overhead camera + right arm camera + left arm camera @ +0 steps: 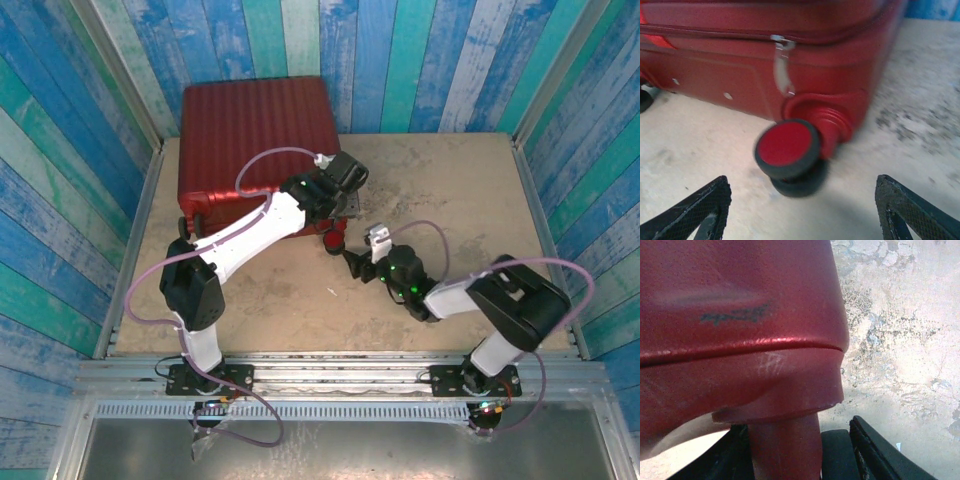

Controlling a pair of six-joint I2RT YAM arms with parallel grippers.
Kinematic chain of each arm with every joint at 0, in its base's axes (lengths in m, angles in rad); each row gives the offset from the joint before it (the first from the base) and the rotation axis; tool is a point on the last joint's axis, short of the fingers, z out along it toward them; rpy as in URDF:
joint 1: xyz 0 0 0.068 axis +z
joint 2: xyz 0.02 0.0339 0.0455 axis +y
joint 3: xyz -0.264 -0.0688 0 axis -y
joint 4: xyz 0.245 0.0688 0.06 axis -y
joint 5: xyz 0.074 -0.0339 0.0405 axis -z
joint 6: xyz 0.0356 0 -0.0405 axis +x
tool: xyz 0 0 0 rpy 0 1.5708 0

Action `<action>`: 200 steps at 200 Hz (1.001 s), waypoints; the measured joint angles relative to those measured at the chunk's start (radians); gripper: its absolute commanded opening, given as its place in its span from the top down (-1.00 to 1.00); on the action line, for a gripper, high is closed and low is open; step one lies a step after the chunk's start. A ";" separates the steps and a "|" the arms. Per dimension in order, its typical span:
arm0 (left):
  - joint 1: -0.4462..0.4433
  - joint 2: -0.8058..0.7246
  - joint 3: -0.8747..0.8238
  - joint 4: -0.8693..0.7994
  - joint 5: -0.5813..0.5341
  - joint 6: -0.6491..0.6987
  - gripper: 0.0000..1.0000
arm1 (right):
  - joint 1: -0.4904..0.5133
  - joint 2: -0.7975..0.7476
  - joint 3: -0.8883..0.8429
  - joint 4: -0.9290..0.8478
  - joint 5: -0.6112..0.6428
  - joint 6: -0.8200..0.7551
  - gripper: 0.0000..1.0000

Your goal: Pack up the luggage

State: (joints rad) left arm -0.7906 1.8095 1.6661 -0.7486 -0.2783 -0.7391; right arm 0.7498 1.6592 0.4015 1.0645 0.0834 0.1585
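Note:
The luggage is a closed dark-red ribbed suitcase lying flat at the back left of the table. My left gripper is at its near right corner. In the left wrist view the jaws are shut around a red post under the shell's corner. My right gripper hovers low just in front of that corner, open. In the right wrist view its fingertips stand wide apart, with a black wheel with a red hub ahead of the gap. A silver zipper pull hangs above the wheel.
The sandy tabletop stretches to the right of the suitcase. Blue-green plank walls close in the back and sides. A second black wheel shows at the suitcase's other near corner.

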 measured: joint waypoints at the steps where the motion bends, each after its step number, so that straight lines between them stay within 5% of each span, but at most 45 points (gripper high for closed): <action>1: 0.000 0.000 0.000 0.000 0.000 0.000 1.00 | 0.004 0.010 0.003 0.011 0.002 -0.001 -0.56; 74: 0.008 0.000 0.010 -0.011 0.033 0.005 1.00 | 0.037 0.278 0.090 0.387 0.072 -0.018 -0.64; 200: 0.014 -0.021 0.010 -0.031 0.049 0.010 1.00 | 0.057 0.279 0.167 0.379 0.137 -0.069 -0.36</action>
State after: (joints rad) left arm -0.7765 1.7885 1.6764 -0.7799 -0.2291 -0.7292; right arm 0.8066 1.9385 0.5686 1.4433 0.2203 0.0895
